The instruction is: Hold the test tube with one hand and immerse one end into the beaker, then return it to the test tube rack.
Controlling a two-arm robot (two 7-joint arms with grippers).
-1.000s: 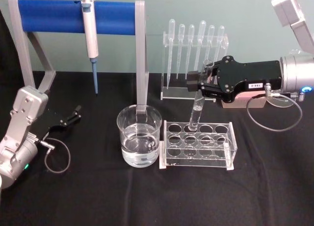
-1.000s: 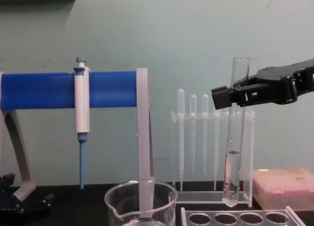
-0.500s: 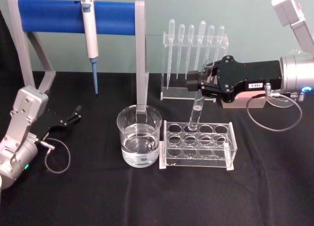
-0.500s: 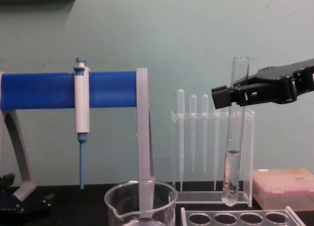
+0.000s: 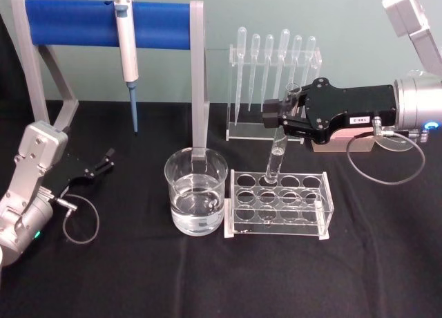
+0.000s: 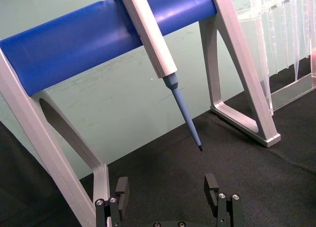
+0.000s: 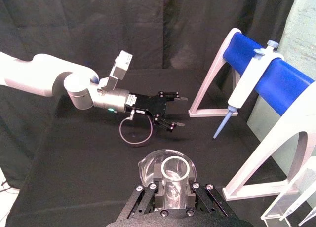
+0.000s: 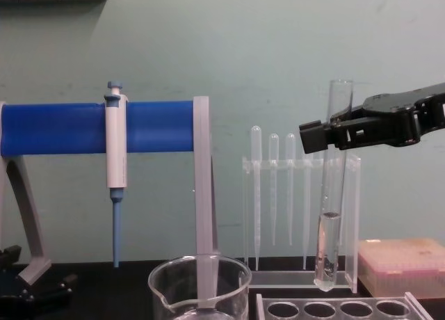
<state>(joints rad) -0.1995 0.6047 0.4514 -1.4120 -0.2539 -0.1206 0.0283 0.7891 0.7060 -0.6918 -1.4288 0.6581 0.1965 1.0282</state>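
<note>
Pale green wall (image 8: 229,42) behind black, perhaps cloth-covered table (image 5: 207,276).

legible text: none. one small white label (image 5: 359,120) sits on the black body of the right gripper (image 5: 277,117), facing up in the head view; it carries dark print, too small to make out any character

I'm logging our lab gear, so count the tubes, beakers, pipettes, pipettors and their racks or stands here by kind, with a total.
Test tube: 1, held by the right gripper above the tube rack
Beaker: 1
Plastic pipettes: 6
Pipettor: 1
Tube rack: 1
Pipette rack: 1
Blue stand: 1
Total: 12
Left gripper rests at the table's left.
</note>
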